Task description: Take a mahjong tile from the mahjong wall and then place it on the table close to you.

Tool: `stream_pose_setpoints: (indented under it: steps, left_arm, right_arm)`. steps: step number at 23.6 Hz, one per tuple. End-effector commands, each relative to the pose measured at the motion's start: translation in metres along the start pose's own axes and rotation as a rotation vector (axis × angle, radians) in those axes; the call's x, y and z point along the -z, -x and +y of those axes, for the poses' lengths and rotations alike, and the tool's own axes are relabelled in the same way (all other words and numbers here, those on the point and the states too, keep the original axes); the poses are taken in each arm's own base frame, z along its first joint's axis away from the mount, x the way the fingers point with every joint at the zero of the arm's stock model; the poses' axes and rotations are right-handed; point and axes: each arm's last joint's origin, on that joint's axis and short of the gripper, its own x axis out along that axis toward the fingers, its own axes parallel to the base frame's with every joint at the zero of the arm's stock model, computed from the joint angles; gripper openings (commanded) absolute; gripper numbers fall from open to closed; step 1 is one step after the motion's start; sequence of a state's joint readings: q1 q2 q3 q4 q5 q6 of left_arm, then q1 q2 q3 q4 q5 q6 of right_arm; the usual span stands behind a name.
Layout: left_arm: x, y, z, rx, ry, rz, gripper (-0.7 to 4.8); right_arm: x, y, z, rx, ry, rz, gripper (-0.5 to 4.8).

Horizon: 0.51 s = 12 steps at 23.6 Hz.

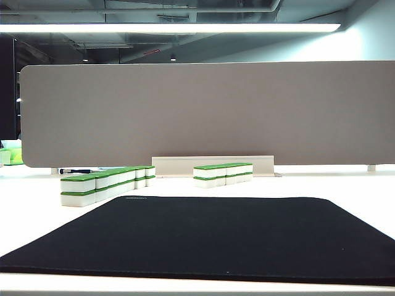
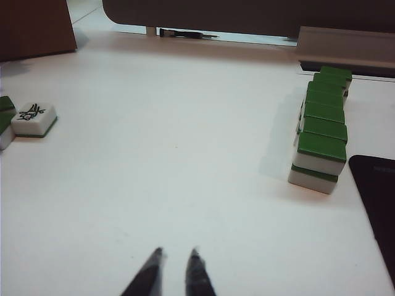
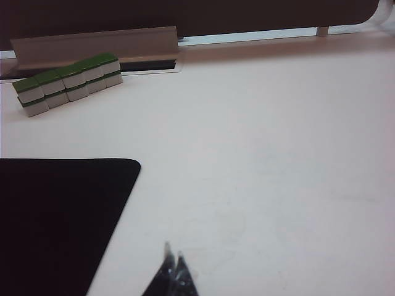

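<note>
Beige divider panel (image 1: pixel 203 111) behind mahjong wall (image 1: pixel 106 182); left gripper (image 2: pixel 176 262), right gripper (image 3: pixel 173 258) near-closed.

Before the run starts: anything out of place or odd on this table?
One thing: a loose face-up tile lies far from the mahjong wall, beside another tile at the left wrist view's edge. Both two-high rows look tidy. Left hand and right hand hover over bare table.

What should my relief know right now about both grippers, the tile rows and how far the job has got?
Left gripper: nearly shut, empty, hanging over bare table, well short of the mahjong wall.
Right gripper: shut, empty, over the table beside the black mat.
Wall: two high, intact, left of the mat; a shorter row sits by the divider panel.
Loose tiles lie off to the far left.
Done: nothing. Left: pick a tile from the wall and set it down near you.
</note>
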State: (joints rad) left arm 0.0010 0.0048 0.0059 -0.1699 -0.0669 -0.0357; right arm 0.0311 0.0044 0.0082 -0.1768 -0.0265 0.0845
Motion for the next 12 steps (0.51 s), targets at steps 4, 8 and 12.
stream_pose_setpoints:
  steps: [4, 8, 12]
  left_arm:
    - [0.0, 0.0, 0.0, 0.003, 0.002, 0.0, 0.51]
    - [-0.002, 0.001, 0.0, 0.008, 0.003, -0.009, 0.51]
    - [-0.008, 0.002, -0.001, 0.031, 0.006, -0.037, 0.5]
  right_arm:
    - [-0.002, 0.0, 0.0, -0.007, 0.004, -0.024, -0.01]
    - [-0.006, 0.002, 0.001, -0.012, 0.005, -0.04, -0.02]
    - [-0.013, 0.004, 0.002, -0.015, -0.019, -0.061, -0.02]
